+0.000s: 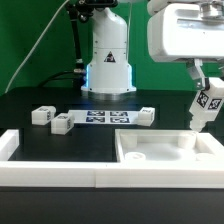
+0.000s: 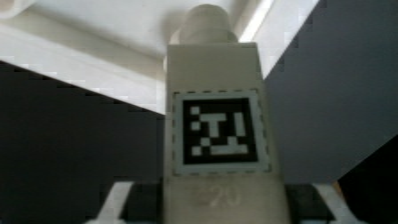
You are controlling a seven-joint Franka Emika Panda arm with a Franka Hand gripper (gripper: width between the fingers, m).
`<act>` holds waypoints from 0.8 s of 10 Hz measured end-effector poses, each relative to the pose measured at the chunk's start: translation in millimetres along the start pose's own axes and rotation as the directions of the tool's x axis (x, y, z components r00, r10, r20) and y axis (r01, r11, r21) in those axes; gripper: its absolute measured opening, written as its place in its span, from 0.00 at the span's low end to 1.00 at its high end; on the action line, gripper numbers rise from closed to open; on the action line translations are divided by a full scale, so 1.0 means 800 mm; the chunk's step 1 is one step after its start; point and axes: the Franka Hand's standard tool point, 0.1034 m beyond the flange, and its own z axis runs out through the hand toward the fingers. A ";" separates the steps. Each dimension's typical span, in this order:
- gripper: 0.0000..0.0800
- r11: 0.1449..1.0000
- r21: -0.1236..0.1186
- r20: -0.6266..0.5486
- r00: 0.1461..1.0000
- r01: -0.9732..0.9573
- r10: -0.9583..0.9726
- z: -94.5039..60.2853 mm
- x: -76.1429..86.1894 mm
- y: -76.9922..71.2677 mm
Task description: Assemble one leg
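My gripper (image 1: 203,86) is shut on a leg (image 1: 205,106), a short white post with a square tag, and holds it tilted above the right end of the white tabletop panel (image 1: 165,150). In the wrist view the leg (image 2: 217,120) fills the middle, its tag facing the camera, its tip over the panel's white surface (image 2: 89,55). My gripper (image 2: 217,200) clamps it with a finger on each side. Three more legs lie on the black table: two at the exterior view's left (image 1: 42,115) (image 1: 61,124) and one (image 1: 144,117) beside the marker board.
The marker board (image 1: 107,118) lies flat in front of the robot base (image 1: 108,60). A white rail (image 1: 50,165) runs along the front edge of the table, with an upright end block (image 1: 9,143) at the exterior view's left.
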 end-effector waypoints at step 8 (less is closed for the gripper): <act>0.37 0.999 -0.036 -0.157 0.987 0.019 -0.024 0.012 0.017 0.013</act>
